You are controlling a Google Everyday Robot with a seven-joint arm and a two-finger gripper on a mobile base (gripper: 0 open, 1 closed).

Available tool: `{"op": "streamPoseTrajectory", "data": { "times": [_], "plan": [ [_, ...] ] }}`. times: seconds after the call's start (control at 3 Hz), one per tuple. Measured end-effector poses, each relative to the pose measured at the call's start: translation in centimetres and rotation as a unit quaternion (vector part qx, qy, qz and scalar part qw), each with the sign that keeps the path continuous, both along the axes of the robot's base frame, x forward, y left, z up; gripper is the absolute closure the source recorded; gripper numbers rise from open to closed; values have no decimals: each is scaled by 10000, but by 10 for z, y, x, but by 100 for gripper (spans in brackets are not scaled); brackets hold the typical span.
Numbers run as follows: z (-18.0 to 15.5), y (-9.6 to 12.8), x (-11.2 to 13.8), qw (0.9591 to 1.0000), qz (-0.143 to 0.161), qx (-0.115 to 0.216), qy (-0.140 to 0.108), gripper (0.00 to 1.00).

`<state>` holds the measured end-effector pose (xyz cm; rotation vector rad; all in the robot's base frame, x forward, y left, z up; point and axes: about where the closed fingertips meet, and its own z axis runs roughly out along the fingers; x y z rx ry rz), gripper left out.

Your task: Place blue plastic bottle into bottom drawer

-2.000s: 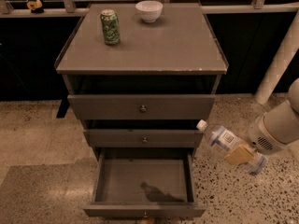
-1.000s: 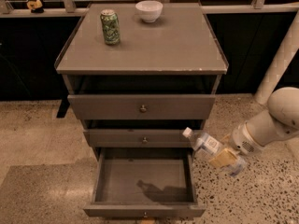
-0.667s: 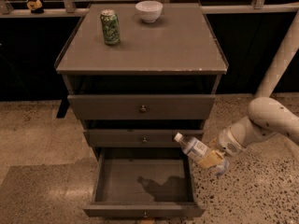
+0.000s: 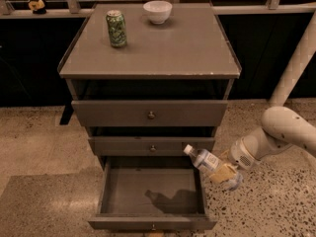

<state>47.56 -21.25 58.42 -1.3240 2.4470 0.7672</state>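
The blue plastic bottle (image 4: 206,162), clear with a white cap and a whitish label, is held tilted with its cap pointing up-left, over the right wall of the bottom drawer (image 4: 150,222). My gripper (image 4: 222,174) is shut on the bottle's lower half, coming in from the right on the white arm (image 4: 276,135). The bottom drawer is pulled open, its grey inside bare except for a shadow. The two drawers above it are only slightly out.
A green soda can (image 4: 116,28) and a white bowl (image 4: 157,11) stand on the cabinet top (image 4: 163,48). A white post (image 4: 296,63) rises at the right. Speckled floor surrounds the cabinet. A small yellow object (image 4: 35,5) sits on the back ledge.
The arm has moved left, carrying the bottle from beside the cabinet's right side to the right edge of the open bottom drawer. The drawer and tabletop items have not moved.
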Motion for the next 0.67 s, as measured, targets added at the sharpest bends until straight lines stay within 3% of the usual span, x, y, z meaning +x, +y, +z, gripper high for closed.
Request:
{"op": "streamPoseTrajectory", "data": {
  "times": [0.33,0.67],
  "plan": [
    [-58,-5,-51,9996,14,-6,289,100],
    [-150,-16,-138,9952,-236,400,856,100]
  ]
}}
